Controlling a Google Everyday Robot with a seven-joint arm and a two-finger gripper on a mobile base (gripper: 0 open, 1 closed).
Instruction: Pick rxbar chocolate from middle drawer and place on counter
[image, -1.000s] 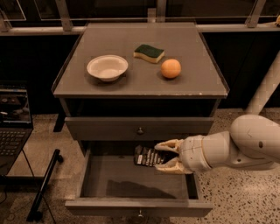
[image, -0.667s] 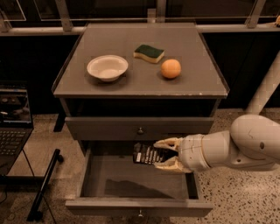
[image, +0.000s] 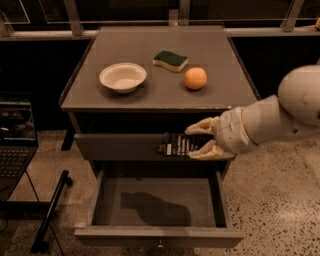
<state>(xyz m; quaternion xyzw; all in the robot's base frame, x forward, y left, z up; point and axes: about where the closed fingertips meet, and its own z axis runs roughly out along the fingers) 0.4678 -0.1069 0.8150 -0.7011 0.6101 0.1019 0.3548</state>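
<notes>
1 end effector (image: 194, 144) grips the rxbar chocolate (image: 174, 145) — above the open middle drawer (image: 160, 236).

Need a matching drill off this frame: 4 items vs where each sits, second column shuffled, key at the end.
Items:
1. rxbar chocolate
2. bowl
3. sponge
4. orange

Places:
A. left part of the counter
B. gripped in the gripper, seen against the top drawer, above the open middle drawer
C. right part of the counter, nearer the front than the sponge
D. counter, towards the back, near the middle

Pairs: 1-B, 2-A, 3-D, 4-C
</notes>
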